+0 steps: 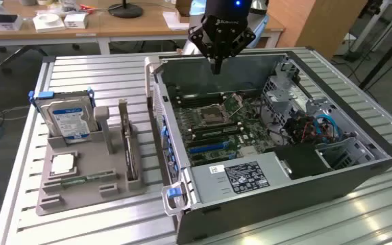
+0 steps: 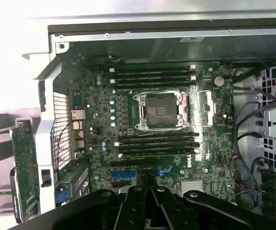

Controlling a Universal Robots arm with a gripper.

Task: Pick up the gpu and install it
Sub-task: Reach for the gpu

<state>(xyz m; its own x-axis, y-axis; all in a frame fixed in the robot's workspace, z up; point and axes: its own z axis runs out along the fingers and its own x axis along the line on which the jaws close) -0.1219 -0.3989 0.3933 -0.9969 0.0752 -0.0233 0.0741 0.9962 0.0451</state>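
Table [image 1: 87, 71]: ribbed bare metal — dull sheen
Case [image 1: 285, 204]: dark matt metal
Holder [image 1: 80, 194]: grey matt plastic
Gripper [image 1: 216, 70]: matt black

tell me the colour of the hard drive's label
Blue and white, on the hard drive; it shows best in the exterior view.

Take the open dark metal computer case [image 1: 305, 199] as your mark. On the slatted metal table [image 1: 332, 224], just beside the case on the exterior view's left, sits the grey plastic parts holder [image 1: 53, 201]. In it, the thin dark gpu card [image 1: 130, 153] stands on edge nearest the case. Farther from the case, the boxy silver hard drive [image 1: 65, 120] stands upright. The black gripper [image 1: 216, 69] hangs above the case's far wall.
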